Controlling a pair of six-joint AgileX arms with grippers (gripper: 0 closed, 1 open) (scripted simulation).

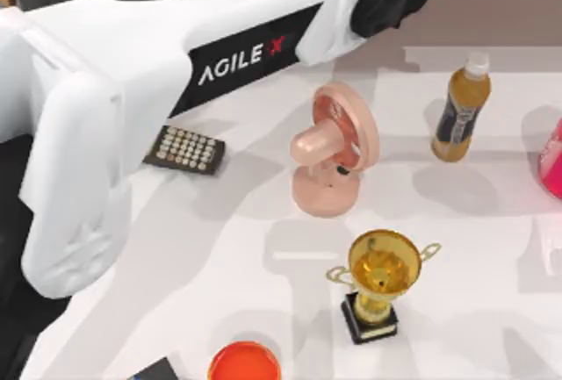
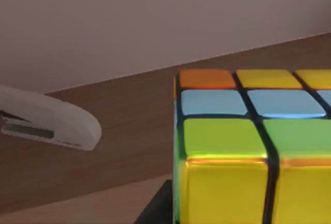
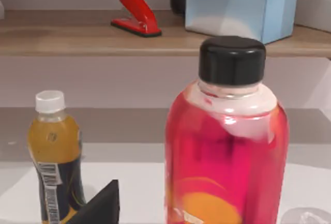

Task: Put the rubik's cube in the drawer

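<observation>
At 12 o'clock of worktop [image 1: 457, 310], left arm [image 1: 132, 108] reaches toward shelf [image 2: 119, 125]. Cube [image 2: 248, 157] close under left wrist camera; pincer grip: cannot tell. Risk: cube slips, or strikes white stapler [image 2: 49, 118].

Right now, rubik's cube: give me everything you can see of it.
The rubik's cube shows close up in the left wrist view: glossy square tiles split by dark grid lines. One face carries an orange and two yellow tiles in its far row, pale blue in the next, green nearest the edge; the adjoining face is yellow. It looks like smooth plastic, intact, faces aligned. Behind it runs a brown wooden surface with a white stapler lying farther off. A dark edge sits at its lower corner; whether the jaws hold it cannot be told.
</observation>
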